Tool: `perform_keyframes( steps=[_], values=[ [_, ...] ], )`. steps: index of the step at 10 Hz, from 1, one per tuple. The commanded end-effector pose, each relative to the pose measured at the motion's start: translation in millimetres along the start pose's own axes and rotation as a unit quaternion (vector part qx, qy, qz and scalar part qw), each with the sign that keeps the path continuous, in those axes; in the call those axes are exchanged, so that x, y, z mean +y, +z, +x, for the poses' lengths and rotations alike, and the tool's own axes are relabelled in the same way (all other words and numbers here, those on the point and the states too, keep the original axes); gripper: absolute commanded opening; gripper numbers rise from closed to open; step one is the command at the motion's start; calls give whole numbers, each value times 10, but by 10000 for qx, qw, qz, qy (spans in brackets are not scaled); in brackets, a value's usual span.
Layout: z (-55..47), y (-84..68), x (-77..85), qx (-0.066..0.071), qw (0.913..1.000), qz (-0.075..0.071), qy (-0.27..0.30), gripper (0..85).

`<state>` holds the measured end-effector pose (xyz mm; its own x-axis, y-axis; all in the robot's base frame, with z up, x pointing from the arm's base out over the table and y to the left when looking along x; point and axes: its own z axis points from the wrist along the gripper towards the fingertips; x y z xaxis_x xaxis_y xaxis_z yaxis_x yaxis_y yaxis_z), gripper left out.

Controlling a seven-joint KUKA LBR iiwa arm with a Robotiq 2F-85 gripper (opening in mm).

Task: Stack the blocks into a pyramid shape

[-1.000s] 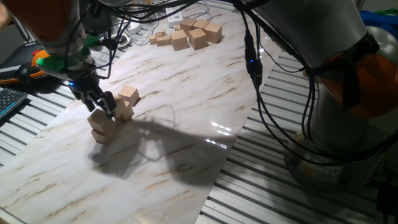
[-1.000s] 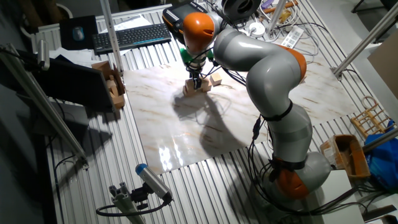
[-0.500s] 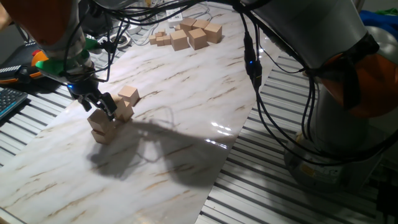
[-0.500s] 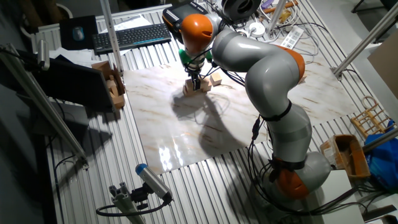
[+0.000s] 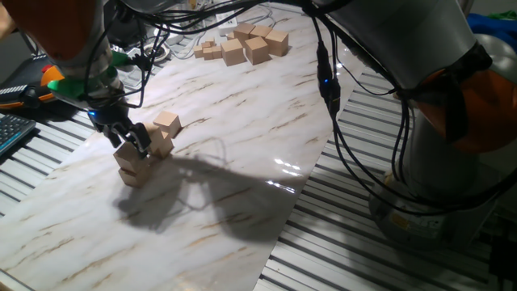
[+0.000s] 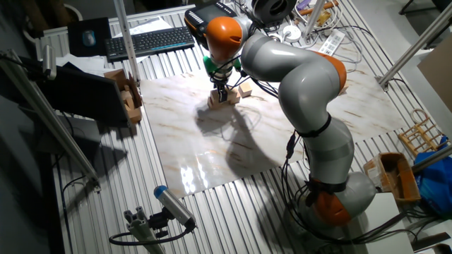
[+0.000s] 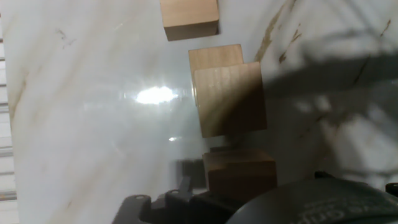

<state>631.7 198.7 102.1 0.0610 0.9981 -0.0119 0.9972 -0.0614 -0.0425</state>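
Tan wooden blocks sit near the left of the marble board. Two of them form a small stack (image 5: 133,166), and my gripper (image 5: 132,141) hangs just above it, open, fingers either side of the top block and holding nothing. Beside the stack stands another block (image 5: 160,144), and a single block (image 5: 167,123) lies behind it. In the hand view the stack's top block (image 7: 239,174) is close under the hand, a raised block (image 7: 229,98) overlaps a lower one (image 7: 216,57), and a lone block (image 7: 189,18) lies beyond. From the other fixed view, the gripper (image 6: 223,90) hides only part of the cluster (image 6: 226,98).
A pile of other wooden pieces (image 5: 246,44) lies at the far end of the marble board (image 5: 242,162). A keyboard (image 6: 148,41) and a wooden holder (image 6: 127,92) stand off the board. Cables (image 5: 331,89) hang from the arm over the board's right edge.
The gripper has lowered slightly toward the two-block stack. The blocks have stayed where they were.
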Motion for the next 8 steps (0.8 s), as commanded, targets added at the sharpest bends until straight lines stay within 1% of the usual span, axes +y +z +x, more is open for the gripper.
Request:
perform_keyframes(
  steps=[1,3,7,8],
  values=[
    [1,15,4,7,10000,5,21,680],
    [0,34,9,46,10000,0,66,680],
    [12,41,6,32,10000,-32,13,680],
    [14,41,6,33,10000,-39,-2,510]
  ],
)
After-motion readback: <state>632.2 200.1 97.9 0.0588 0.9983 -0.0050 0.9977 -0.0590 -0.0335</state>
